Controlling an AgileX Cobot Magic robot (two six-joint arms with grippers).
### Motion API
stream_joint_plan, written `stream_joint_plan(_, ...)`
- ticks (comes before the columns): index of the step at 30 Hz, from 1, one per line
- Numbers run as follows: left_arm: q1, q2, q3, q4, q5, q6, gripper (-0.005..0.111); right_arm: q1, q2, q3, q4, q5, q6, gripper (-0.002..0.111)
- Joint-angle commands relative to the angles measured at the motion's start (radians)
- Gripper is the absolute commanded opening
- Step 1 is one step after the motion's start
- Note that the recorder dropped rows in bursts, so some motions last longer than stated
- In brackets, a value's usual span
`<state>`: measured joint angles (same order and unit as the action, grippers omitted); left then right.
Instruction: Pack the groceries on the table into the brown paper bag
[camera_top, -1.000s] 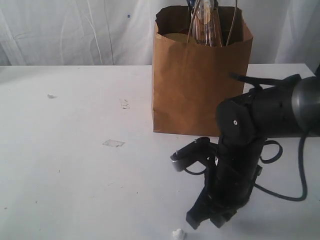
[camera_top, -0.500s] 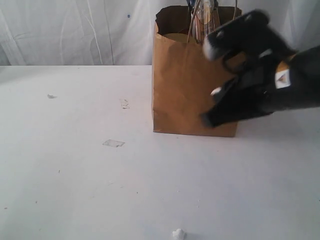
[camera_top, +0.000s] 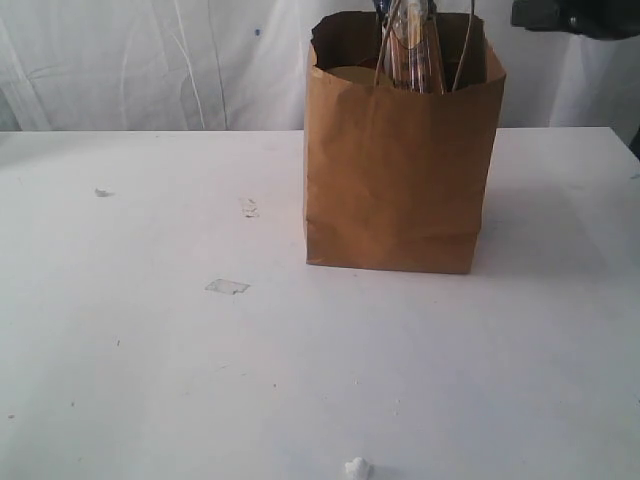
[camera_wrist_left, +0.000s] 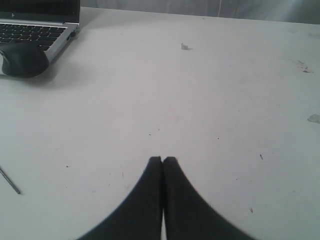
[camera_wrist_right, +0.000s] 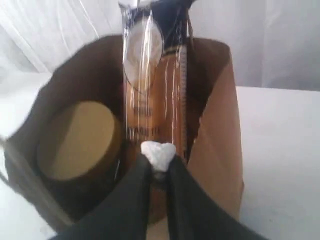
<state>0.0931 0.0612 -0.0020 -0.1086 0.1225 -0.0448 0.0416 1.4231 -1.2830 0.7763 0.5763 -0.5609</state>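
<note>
1 second ago the right arm was low over the table, in front of the brown paper bag (camera_top: 400, 170). Half a second ago it was swinging up across the bag's face, and now only a dark sliver of it (camera_top: 575, 15) shows at the top corner of the exterior view. Its wrist camera shows the right gripper (camera_wrist_right: 158, 165) facing the bag's open mouth, fingertips pinching a small white foam-like lump (camera_wrist_right: 158, 153). Directly beyond the pinch stands the long spaghetti packet (camera_wrist_right: 150, 90), upright in the bag, and beside it, deeper down, sits the gold-lidded jar (camera_wrist_right: 75, 140). A second white lump (camera_top: 356, 467) lies untouched on the table (camera_wrist_left: 225, 90), well clear of this gripper. The left gripper (camera_wrist_left: 163, 161) hangs over bare tabletop with its fingers pressed together on nothing, a laptop (camera_wrist_left: 35, 30) and mouse (camera_wrist_left: 22, 59) far ahead of it. No grocery shows outside the bag, so packing looks about finished. The lump is no grocery, and releasing it over the bag would likely drop litter in with the food.
</note>
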Motion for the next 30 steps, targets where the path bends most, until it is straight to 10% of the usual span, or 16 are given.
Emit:
stream_joint_plan(1,-0.005,-0.003,0.002,-0.006,0.004,-0.001,0.000,-0.032,0.048,-0.033,0.198,-0.039,-0.121,0.000)
stream_joint_plan(9,-0.005,-0.003,0.002,-0.006,0.004,-0.001,0.000,-0.030,0.194,-0.033,0.444,0.074,-0.387,0.002)
stream_joint_plan(18,-0.005,-0.003,0.002,-0.006,0.004,-0.001,0.000,-0.030,0.189,-0.033,0.428,0.083,-0.385,0.035)
stream_joint_plan(25,-0.005,-0.003,0.002,-0.006,0.004,-0.001,0.000,-0.032,0.094,-0.033,0.389,0.123,-0.375,0.033)
stream_joint_plan(30,-0.005,-0.003,0.002,-0.006,0.004,-0.001,0.000,-0.030,-0.045,0.016,0.132,0.207,-0.165,0.007)
